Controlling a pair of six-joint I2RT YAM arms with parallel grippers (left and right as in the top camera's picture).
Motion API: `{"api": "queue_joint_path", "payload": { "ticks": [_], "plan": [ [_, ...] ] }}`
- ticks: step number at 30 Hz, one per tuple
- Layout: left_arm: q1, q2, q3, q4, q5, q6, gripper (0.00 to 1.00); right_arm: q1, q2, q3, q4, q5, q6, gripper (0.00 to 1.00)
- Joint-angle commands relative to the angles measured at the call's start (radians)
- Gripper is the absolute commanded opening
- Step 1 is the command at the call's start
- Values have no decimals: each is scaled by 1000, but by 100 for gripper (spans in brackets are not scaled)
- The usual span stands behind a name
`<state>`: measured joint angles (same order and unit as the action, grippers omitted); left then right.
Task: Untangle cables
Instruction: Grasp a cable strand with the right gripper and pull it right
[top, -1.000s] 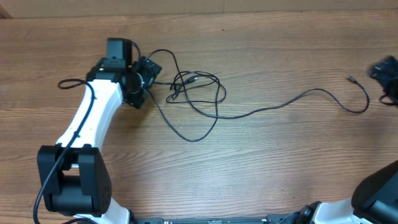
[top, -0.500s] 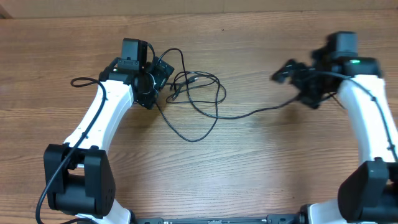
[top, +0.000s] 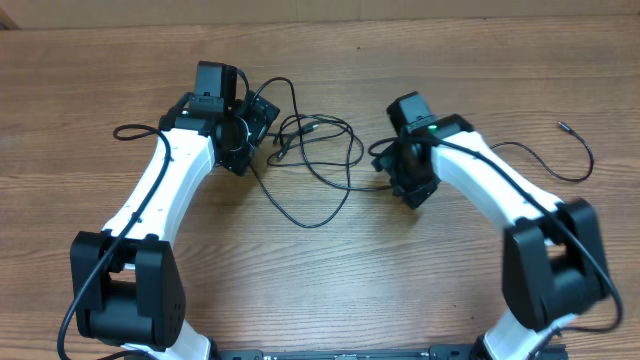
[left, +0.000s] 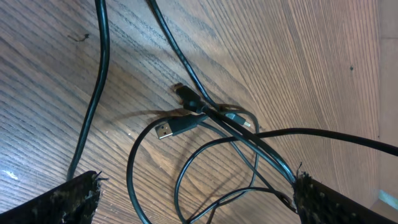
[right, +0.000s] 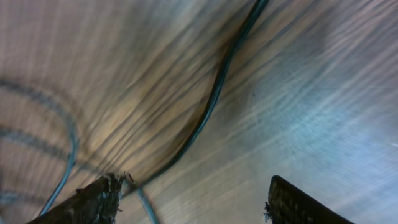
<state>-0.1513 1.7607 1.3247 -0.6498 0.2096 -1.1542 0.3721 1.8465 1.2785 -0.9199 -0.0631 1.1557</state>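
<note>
A tangle of thin black cables lies on the wooden table at upper centre. One long cable runs right to a small plug. In the left wrist view the tangle shows a silver-tipped USB plug. My left gripper is open at the tangle's left edge, its fingers straddling cable loops. My right gripper is open just above the long cable, to the right of the tangle. Neither holds anything.
A loop of the left arm's own wiring sticks out to its left. The table's far edge runs along the top. Bare wood lies in front of the tangle, toward the arm bases.
The right arm has swept in from the far right to the middle, over the long cable. The left arm shifted slightly right earlier and has held still since.
</note>
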Motion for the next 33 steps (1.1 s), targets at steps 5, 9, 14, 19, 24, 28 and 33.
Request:
{"api": "queue_joint_path", "payload": {
  "ticks": [5, 9, 14, 19, 24, 28, 33],
  "plan": [
    [-8, -9, 13, 2, 1, -21, 100, 49, 102, -2, 80, 36, 154, 72],
    [-8, -9, 13, -5, 1, -21, 100, 61, 152, -2, 51, 29, 226, 59],
    [-8, -9, 13, -5, 1, -20, 100, 65, 194, -2, 13, 63, 232, 18],
    [-6, -9, 13, -25, 0, -20, 100, 35, 225, -2, -36, 122, 230, 4],
    [-6, -9, 13, -34, -7, -20, 100, -72, 204, 39, -190, 255, 227, 4],
    [-6, -9, 13, -34, -11, -20, 99, -269, 173, 134, -454, 523, 229, 4],
    [-6, -9, 13, -37, -89, -11, 100, -513, 142, 202, -579, 653, 206, 4]
  ]
}}
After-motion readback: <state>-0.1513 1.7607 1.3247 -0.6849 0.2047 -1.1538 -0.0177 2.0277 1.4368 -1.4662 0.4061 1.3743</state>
